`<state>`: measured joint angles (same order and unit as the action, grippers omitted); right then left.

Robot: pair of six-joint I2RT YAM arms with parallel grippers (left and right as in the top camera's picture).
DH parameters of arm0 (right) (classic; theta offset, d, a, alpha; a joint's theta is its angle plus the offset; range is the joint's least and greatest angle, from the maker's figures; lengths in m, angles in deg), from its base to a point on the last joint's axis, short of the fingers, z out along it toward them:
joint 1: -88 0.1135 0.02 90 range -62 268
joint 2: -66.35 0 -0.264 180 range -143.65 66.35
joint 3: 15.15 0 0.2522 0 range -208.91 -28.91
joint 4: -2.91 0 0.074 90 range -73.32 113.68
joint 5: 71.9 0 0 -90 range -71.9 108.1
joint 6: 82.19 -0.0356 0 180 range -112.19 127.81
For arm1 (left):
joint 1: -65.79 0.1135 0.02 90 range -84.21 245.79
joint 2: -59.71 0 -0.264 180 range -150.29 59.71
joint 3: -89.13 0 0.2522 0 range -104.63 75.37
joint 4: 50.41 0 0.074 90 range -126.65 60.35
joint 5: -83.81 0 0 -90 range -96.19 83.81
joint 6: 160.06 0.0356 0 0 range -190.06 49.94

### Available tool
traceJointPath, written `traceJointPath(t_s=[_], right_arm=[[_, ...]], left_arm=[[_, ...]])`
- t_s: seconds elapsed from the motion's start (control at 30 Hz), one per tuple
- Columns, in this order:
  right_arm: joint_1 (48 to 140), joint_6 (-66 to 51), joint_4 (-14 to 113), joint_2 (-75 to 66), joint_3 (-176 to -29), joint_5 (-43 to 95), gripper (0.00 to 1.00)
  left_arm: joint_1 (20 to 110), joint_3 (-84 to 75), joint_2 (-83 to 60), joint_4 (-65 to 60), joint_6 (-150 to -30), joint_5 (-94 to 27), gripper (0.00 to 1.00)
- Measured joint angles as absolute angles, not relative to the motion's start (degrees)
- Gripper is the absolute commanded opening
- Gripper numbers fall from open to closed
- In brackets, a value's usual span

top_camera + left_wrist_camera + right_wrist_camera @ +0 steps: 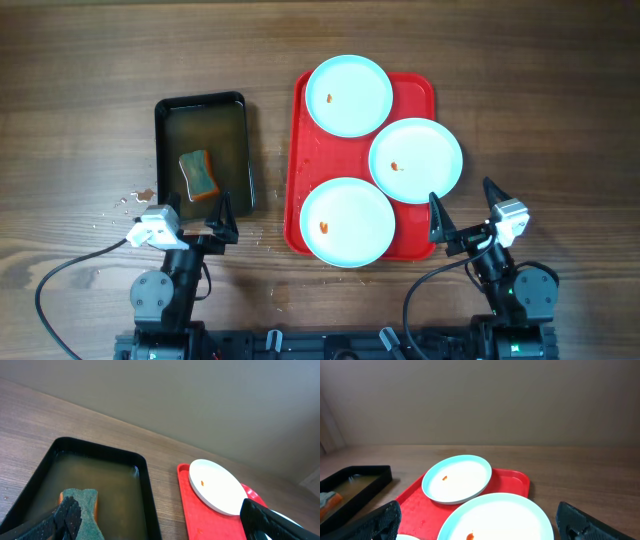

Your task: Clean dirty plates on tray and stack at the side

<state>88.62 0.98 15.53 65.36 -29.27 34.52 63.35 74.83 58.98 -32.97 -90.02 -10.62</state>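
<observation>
Brown wood-grain surface (pixel 80 80) with a plain beige wall behind it in the wrist views, nothing fancy.

The left pincer (pixel 200 212) is spread wide open and holding nothing. Right in front of it sits a black tray (pixel 165 115) with murky water in it, and a green and orange sponge (pixel 199 173) lies in the water, just ahead of the fingertips and roughly in line with the gap between them. From above, its right finger looks to be over the tray's near edge. A few water drops (pixel 135 200) are on the wood off to its left.

The right pincer (pixel 465 205) is also released and has nothing in it. The red tray (pixel 418 90) is ahead of it and off to its left, so it ends up between the two pincers, nearer the right one.

All three plates are on that tray:
- The middle plate (pixel 416 160) is just ahead of the right pincer, its rim close to that pincer's left fingertip, and it hangs over the tray's right edge.
- The near plate (pixel 347 221) is to the right pincer's left, about level with it, and pokes over the tray's near edge.
- The far plate (pixel 349 95) is well ahead and to the left, at the tray's back end.

Each plate has a small orange-red smear on it. The rims sit really tight together, and I can't tell whether they actually touch.
</observation>
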Motion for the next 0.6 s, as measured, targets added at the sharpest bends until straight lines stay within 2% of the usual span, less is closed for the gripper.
traceJointPath(t_s=[0.33,0.47,0.6], right_arm=[[88.6,-0.7,15.4,65.4,-29.3,35.3,1.00],[88.6,-11.4,15.3,65.4,-29.3,37.1,1.00],[88.6,-22.6,14.9,65.0,-29.3,38.3,1.00]], left_arm=[[63.4,74.8,59.0,-33.0,-90.0,-10.6,1.00],[63.4,74.9,59.0,-34.2,-91.0,-12.3,1.00],[63.4,75.0,59.0,-41.0,-91.4,-17.3,1.00]])
